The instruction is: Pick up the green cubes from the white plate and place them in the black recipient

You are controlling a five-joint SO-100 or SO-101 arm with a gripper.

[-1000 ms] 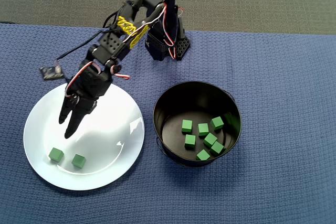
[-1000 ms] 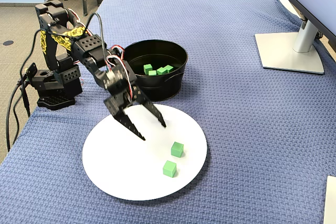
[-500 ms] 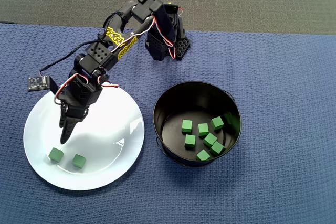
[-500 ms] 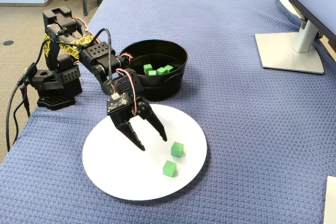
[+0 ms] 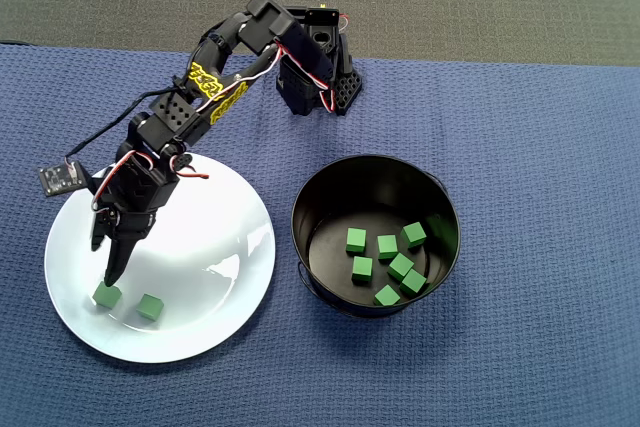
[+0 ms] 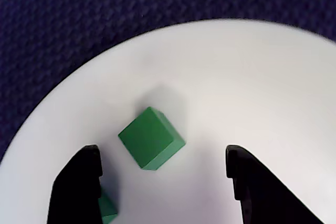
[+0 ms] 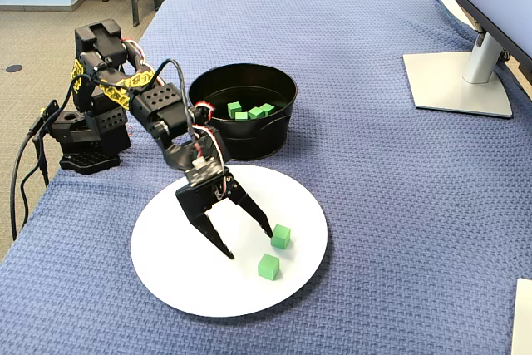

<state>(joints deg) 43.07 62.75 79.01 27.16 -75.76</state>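
Two green cubes [image 5: 106, 295] [image 5: 150, 307] lie on the near-left part of the white plate [image 5: 215, 247]. My gripper [image 5: 104, 265] hangs open just above them, empty. In the wrist view one green cube [image 6: 151, 138] sits between the spread fingers [image 6: 79, 187], just past their tips, and a second cube [image 6: 107, 208] peeks from behind the left finger. In the fixed view the gripper [image 7: 248, 243] reaches down onto the plate [image 7: 183, 272] beside the cubes [image 7: 281, 236] [image 7: 268, 267]. The black recipient [image 5: 330, 187] holds several green cubes [image 5: 385, 245].
The arm's base [image 7: 87, 135] stands at the table's left edge in the fixed view, cables trailing off it. A monitor stand [image 7: 457, 81] sits at the far right. Blue woven cloth [image 5: 540, 197] covers the table around plate and pot.
The arm has swung across the plate toward the two cubes and lowered. Its open fingers now sit right at them. Both cubes stay where they were.
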